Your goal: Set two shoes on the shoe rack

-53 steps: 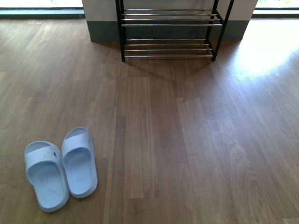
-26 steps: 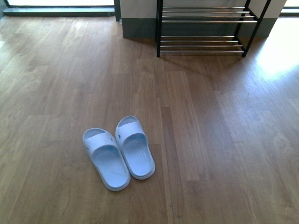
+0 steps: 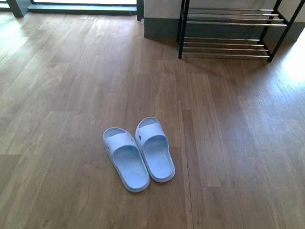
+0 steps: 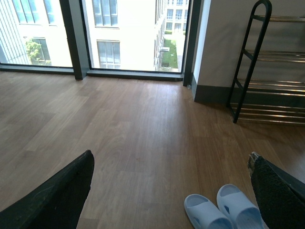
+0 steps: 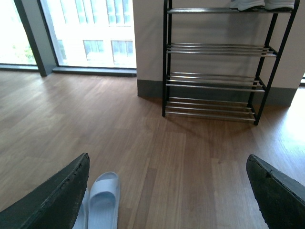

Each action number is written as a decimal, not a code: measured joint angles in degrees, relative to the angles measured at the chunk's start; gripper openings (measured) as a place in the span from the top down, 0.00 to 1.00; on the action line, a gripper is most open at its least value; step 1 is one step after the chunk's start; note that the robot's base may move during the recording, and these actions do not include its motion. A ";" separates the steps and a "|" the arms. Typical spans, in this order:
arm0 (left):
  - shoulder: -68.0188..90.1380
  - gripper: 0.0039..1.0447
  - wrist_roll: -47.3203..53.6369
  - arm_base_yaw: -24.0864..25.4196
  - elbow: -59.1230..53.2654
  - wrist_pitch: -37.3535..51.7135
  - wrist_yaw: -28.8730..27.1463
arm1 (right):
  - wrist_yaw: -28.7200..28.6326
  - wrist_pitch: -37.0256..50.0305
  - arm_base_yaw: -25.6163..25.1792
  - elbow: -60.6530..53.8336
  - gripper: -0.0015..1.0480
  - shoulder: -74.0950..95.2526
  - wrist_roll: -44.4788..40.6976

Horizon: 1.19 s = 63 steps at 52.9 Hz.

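Observation:
Two pale blue-white slide sandals lie side by side on the wood floor, the left sandal [image 3: 125, 164] touching the right sandal [image 3: 155, 149], toes toward the shoe rack [image 3: 224, 28]. The rack stands against the far wall at the upper right, its chrome bars bare in the front view. My left gripper [image 4: 170, 160] is open above the floor, with the sandals [image 4: 238, 206] near its right finger. My right gripper [image 5: 167, 160] is open too, one sandal [image 5: 104, 195] beside its left finger. Neither arm shows in the front view.
The black-framed rack [image 5: 214, 62] has several tiers; white soles of a pair of shoes [image 5: 259, 4] show on its top tier. Floor-to-ceiling windows [image 4: 128, 33] and a dark post [image 4: 71, 38] run along the far left wall. Bare wood floor [image 3: 224, 119] lies between sandals and rack.
In the front view the sandals have shifted from the lower left toward the middle, and the rack has slid to the right edge. The sandals themselves lie as before.

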 joint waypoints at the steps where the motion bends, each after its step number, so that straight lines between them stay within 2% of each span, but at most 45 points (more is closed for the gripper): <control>1: 0.02 0.09 0.00 0.00 0.00 0.00 0.00 | 0.00 0.00 0.00 0.00 0.09 0.00 0.00; 63: 0.00 0.09 0.00 0.00 0.00 0.00 -0.13 | -0.17 0.00 0.00 0.00 0.09 -0.04 0.00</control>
